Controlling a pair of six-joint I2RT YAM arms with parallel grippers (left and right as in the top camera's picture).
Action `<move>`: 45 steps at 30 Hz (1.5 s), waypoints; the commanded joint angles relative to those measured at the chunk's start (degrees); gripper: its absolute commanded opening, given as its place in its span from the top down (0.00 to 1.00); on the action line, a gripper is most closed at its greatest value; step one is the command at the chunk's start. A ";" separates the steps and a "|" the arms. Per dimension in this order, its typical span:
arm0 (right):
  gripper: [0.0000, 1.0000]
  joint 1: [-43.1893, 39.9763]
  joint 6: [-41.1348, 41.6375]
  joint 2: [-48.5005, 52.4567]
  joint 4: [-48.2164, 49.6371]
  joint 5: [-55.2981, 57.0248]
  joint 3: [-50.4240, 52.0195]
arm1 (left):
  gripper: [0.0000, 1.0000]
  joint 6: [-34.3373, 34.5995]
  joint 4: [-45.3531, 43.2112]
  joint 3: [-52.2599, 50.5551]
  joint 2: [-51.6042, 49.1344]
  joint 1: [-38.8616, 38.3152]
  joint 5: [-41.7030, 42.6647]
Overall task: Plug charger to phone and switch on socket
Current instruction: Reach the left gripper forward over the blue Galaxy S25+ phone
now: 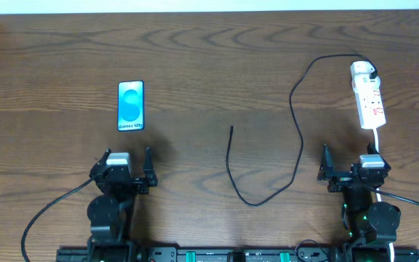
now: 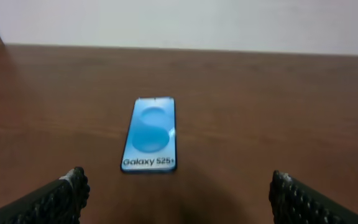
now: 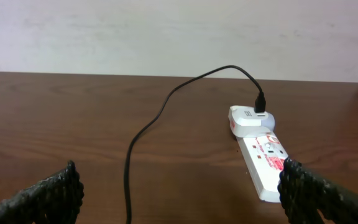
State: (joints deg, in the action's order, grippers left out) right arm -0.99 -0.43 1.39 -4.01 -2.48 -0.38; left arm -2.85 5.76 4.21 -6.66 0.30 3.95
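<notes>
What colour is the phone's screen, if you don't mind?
Blue and white; the phone shows best in the left wrist view.

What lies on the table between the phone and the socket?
Only the charger, looping from the socket to a free tip; otherwise bare table, in the overhead view.

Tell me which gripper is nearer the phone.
Left. The left gripper sits open just short of the phone, which lies straight ahead of it. The right gripper is far off to the side, facing the power strip.
</notes>
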 commanded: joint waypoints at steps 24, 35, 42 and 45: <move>0.01 0.24 0.79 0.09 -0.28 1.03 0.04 | 0.06 6.16 8.26 43.80 -43.50 -0.15 -0.59; 0.01 0.24 0.81 0.09 -0.28 1.05 0.04 | 0.06 7.21 31.93 70.38 -66.84 -0.11 -6.32; 0.01 0.24 0.79 0.09 -0.28 1.05 0.04 | 0.06 5.90 38.66 82.23 -78.79 0.31 -9.03; 0.01 0.24 0.81 0.09 -0.28 1.05 0.04 | 0.06 5.95 40.59 86.03 -83.14 1.20 -8.96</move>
State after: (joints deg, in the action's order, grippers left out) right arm -0.99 -0.40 1.50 -4.03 -1.65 -0.38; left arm 3.57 45.23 86.72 -86.87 0.56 -3.40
